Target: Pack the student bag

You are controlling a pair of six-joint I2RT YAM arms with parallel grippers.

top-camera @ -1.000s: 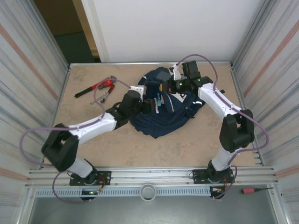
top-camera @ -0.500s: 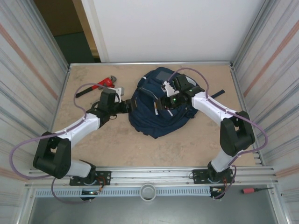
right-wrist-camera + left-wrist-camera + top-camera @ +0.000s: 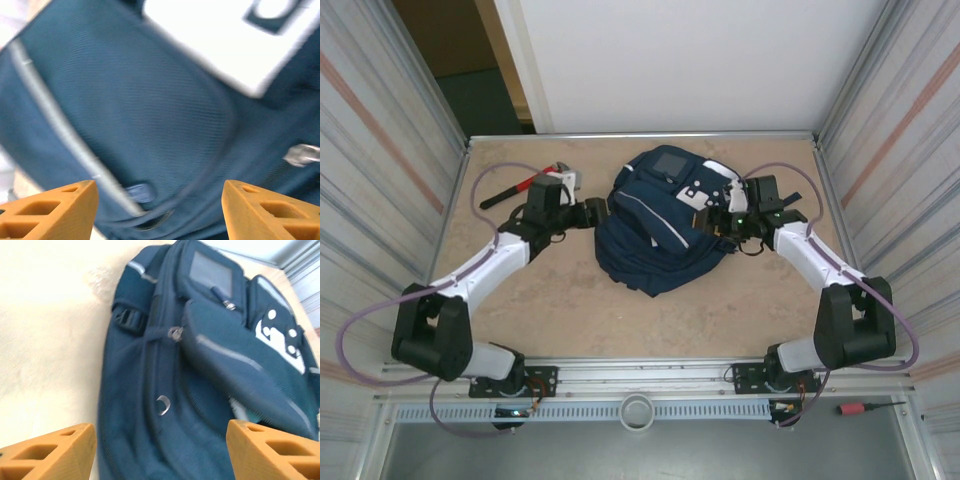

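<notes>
student bag (image 3: 650, 240) | navy fabric, white patches, thin pale stripes | lying slumped | far-centre of table (image 3: 570, 300)

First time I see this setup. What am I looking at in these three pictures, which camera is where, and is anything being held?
Two robot arms are bolted at the near edge of a table. The wide picture comes from a fixed camera above and behind them; the other two come from cameras on each wrist, with orange fingers at the bottom. A navy student bag lies between the arms, and a red-handled wrench lies at the far left. The left gripper and right gripper are both open, facing the bag, holding nothing.
</notes>
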